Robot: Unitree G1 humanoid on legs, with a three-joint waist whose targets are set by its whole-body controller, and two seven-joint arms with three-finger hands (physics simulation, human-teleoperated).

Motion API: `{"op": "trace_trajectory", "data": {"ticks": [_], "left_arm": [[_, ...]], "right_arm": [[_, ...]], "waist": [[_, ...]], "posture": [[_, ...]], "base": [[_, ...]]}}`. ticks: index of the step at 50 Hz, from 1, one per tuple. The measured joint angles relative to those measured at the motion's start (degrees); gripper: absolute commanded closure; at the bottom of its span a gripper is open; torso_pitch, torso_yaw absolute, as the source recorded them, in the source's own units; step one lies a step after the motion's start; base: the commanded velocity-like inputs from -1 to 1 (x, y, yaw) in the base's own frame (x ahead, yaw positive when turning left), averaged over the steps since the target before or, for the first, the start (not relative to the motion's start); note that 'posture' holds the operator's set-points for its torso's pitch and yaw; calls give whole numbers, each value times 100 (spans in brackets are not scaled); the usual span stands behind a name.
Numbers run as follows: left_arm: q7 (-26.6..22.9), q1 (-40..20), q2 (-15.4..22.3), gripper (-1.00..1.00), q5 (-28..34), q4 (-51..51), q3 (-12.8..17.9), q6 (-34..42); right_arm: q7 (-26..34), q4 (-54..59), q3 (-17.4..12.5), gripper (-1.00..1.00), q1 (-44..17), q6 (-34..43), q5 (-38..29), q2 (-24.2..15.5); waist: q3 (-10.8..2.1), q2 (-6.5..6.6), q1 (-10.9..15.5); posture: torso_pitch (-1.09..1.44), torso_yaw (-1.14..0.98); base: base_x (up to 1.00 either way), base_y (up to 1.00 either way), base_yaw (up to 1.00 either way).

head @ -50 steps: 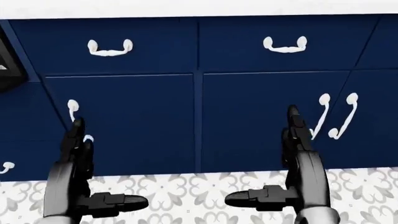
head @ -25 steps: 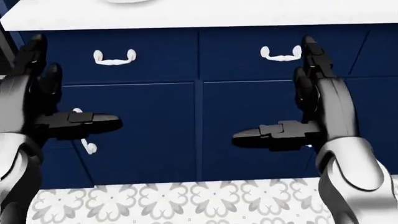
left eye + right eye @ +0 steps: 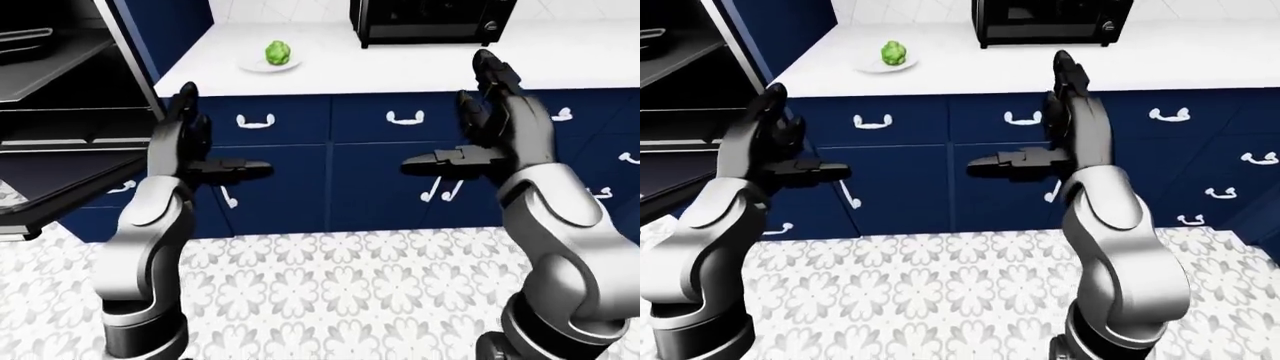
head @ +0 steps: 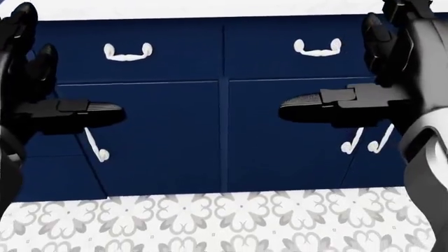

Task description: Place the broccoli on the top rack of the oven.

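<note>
both arms are raised, palms facing each other; left hand (image 3: 190, 146) and right hand (image 3: 490, 131) are open and empty, broccoli (image 3: 277, 52) on the counter (image 3: 420, 64) beyond.

Both hands are raised and open with nothing in them: the left hand (image 3: 190, 146) has its fingers up and thumb pointing right, and the right hand (image 3: 490, 124) mirrors it with its thumb pointing left. The broccoli (image 3: 277, 52) sits on a plate (image 3: 252, 66) on the counter (image 3: 420, 64), above and to the right of the left hand. The open oven (image 3: 60, 112) stands just left of that hand, and a black microwave (image 3: 432, 20) sits above the right hand.
</note>
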Motion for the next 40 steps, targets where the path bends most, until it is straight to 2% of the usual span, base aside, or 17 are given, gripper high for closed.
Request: {"op": "trace_trajectory", "data": {"ticks": [7, 11, 13, 18, 20, 21, 22, 25, 27, 31, 33, 34, 36, 38, 40], "left_arm": [[119, -102, 97, -100, -132, -244, 84, 307], [161, -95, 137, -100, -140, -284, 153, 199], [196, -101, 120, -100, -144, -287, 143, 181], [199, -110, 82, -100, -252, -327, 17, 233], [189, -112, 93, -100, -271, -292, 8, 219], [190, -109, 109, -100, -269, -272, 25, 206], [200, -86, 124, -100, -259, -259, 59, 207], [265, -32, 136, -100, -204, -230, 154, 276], [276, -45, 146, -100, -166, -227, 134, 251], [256, -103, 154, -100, -191, -351, 135, 222], [263, -147, 170, -100, -217, -371, 161, 251], [271, -137, 125, -100, -227, -388, 144, 264], [262, -99, 96, -100, -276, -346, 58, 324], [239, -88, 109, -100, -323, -285, 24, 365], [232, -100, 131, -100, -326, -247, 48, 342]], "right_arm": [[-198, -22, -82, -100, -81, 98, 320, -47], [-364, -180, -132, -100, -110, 31, 474, -101], [-430, -169, -145, -100, -87, -36, 535, -128], [-611, -94, -225, -100, -20, -32, 617, -192], [-652, -88, -190, -100, -30, -43, 642, -203], [-659, -107, -168, -100, -36, -51, 666, -188], [-657, -116, -129, -100, -21, -59, 698, -169], [-627, -70, -31, -100, -5, -57, 800, -170], [-632, -62, -41, -100, -19, -64, 828, -191], [-689, -146, -92, -100, -64, -93, 840, -218], [-706, -159, -103, -100, -90, -98, 861, -232], [-715, -150, -134, -100, -60, -96, 869, -252], [-751, -89, -185, -100, 16, -58, 856, -256], [-788, -29, -188, -100, 15, -20, 835, -257], [-801, -56, -174, -100, -33, -20, 847, -261]], "waist": [[11, -3, -13], [-35, -50, -19], [-17, -39, -34], [36, 159, -94], [35, 314, -91], [62, 317, -68], [76, 258, -39], [39, 281, -3], [-13, 227, 2], [8, -37, 48], [-17, -257, 61], [18, -196, 8], [91, -235, -54], [61, -249, -81], [49, -149, -69]], "posture": [[0, 0], [0, 0], [0, 0], [0, 0], [0, 0], [0, 0], [0, 0], [0, 0], [0, 0], [0, 0], [0, 0], [0, 0], [0, 0], [0, 0], [0, 0]], "base": [[9, 0, 0], [14, 0, 0], [19, 0, 0], [20, 0, 0], [20, 0, 0], [21, 0, 0], [20, 0, 0], [21, 0, 0], [20, 0, 0], [20, 0, 0], [20, 0, 0], [20, 0, 0], [20, 0, 0], [20, 0, 0], [19, 0, 0]]}}
